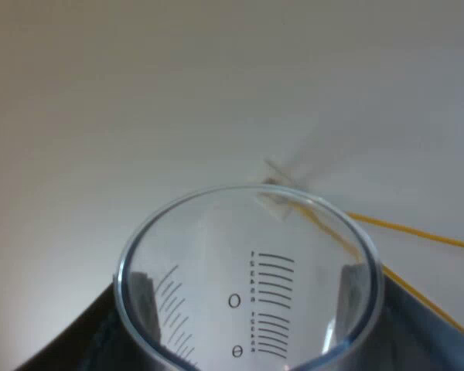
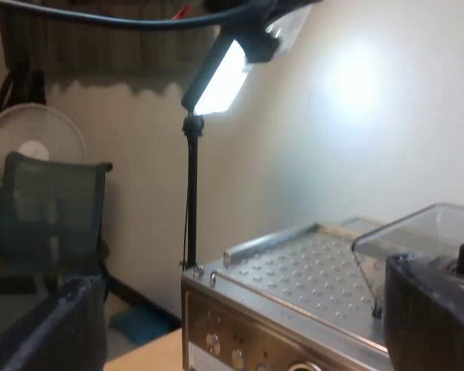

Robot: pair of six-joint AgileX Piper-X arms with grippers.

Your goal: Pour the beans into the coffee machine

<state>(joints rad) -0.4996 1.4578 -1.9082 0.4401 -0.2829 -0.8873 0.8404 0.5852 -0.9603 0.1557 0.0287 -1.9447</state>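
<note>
My left gripper point(image 1: 247, 305) is shut on a clear measuring glass point(image 1: 240, 232) with black graduation marks. Its two fingers point(image 1: 143, 297) press the glass wall from opposite sides. I look down past the rim and see no beans inside. In the right wrist view the espresso machine point(image 2: 294, 278) stands close below, with its studded metal top and front knobs showing. The clear bean hopper point(image 2: 425, 232) rises from that top, beside one finger of my right gripper point(image 2: 247, 328). The right gripper's fingers stand wide apart and open, with nothing between them.
A pale plain surface point(image 1: 178, 100) lies beyond the glass. Behind the machine stand a lit lamp point(image 2: 220, 77) on a thin black pole, a white fan point(image 2: 31, 143) and a dark chair point(image 2: 50, 212) against a light wall.
</note>
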